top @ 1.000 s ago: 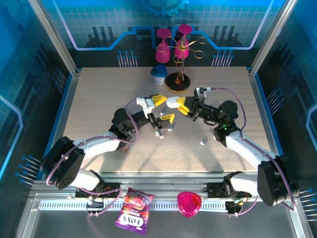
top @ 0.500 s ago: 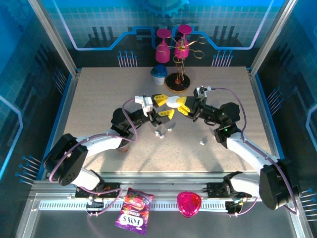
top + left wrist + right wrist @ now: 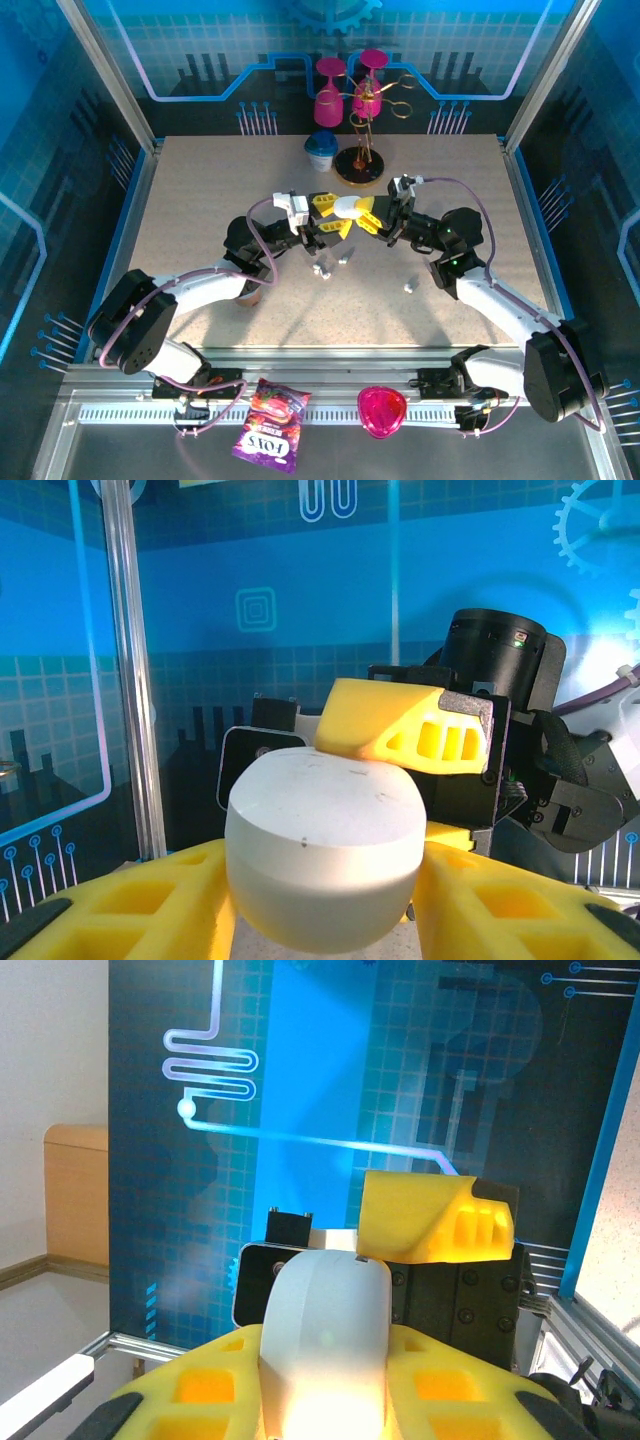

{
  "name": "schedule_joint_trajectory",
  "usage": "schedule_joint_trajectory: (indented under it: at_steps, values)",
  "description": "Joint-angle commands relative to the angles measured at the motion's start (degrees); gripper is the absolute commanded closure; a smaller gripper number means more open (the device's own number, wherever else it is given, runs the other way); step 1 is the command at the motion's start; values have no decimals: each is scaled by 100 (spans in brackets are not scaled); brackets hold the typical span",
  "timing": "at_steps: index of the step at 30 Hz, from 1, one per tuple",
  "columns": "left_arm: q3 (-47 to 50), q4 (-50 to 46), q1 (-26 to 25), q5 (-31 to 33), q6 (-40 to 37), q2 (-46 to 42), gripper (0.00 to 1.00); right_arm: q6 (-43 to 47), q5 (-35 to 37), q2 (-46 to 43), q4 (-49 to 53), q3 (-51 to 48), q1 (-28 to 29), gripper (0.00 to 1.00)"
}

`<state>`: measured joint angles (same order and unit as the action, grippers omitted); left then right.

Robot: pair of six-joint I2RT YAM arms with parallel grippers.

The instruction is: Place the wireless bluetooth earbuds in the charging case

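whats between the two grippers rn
A white case, held in the air with the right gripper pinching it and the left gripper still open around it; the top view shows it, and so do both wrist views.

Two pincers: left pincer [image 3: 334, 214], right pincer [image 3: 364, 215]. One white case [image 3: 348, 206] between them. Four tiny white earbuds [image 3: 320, 270] on the near side of the pincers: three by the left, one by the right. Beyond the pincers, two pink glasses [image 3: 329, 100] and one cup [image 3: 322, 150].
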<state>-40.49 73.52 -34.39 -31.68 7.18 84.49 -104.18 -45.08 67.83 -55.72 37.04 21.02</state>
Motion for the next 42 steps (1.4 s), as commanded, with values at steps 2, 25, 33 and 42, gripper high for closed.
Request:
schedule_joint_trajectory:
  at_steps: [2,25,33,42]
  values:
    - [-214,75,-11,-278,-81,7,51,-66,62,61,-243,32,86,90]
    - [-243,-51,-48,-374,-143,-40,62,-53,61,90,-178,32,154,90]
    - [-155,-359,-21,-278,-186,-223,69,312,106,-42,226,65,92,46]
    - [-3,-1489,185,104,564,-758,72,2498,91,-759,2267,216,-365,17]
